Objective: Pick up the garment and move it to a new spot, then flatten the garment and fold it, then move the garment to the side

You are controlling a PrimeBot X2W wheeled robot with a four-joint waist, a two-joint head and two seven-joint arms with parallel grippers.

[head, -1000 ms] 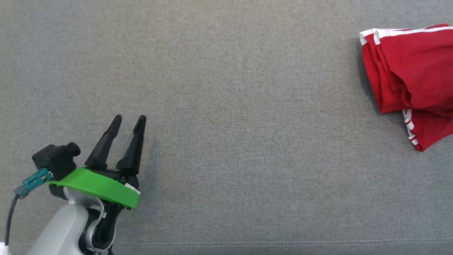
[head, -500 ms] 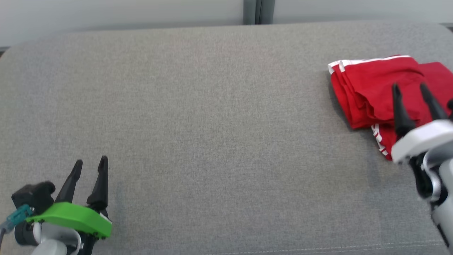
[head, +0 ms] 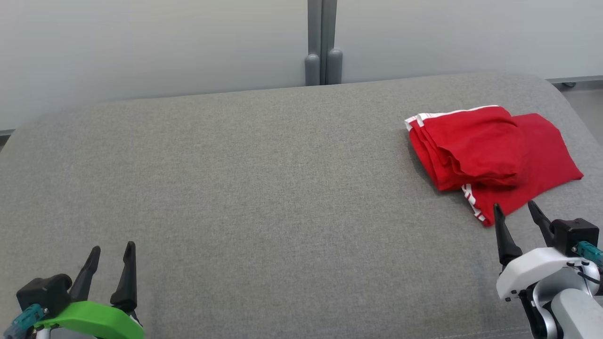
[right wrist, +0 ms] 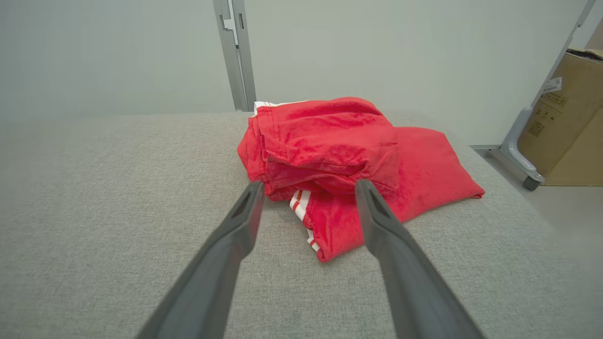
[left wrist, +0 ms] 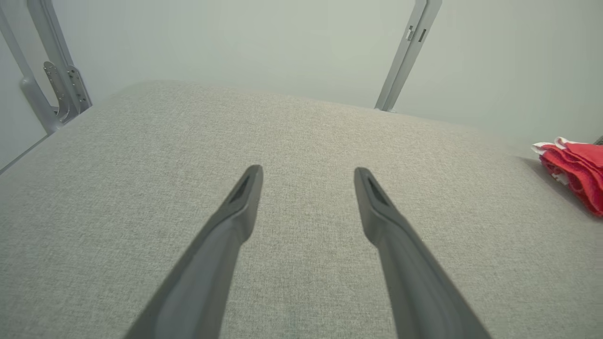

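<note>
Head view: red garment (head: 490, 155) sits far right on the grey surface (head: 282, 188). Left hand (head: 113, 246) is low left, right hand (head: 513, 205) just short of the garment, both wide and empty. Left wrist: garment (left wrist: 574, 169) at right edge. Right wrist: garment (right wrist: 330, 136) dead ahead, close.

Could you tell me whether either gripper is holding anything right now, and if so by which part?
Nothing is held. Both the left gripper and the right gripper are open and empty; the garment lies loose on the cushion.
</note>
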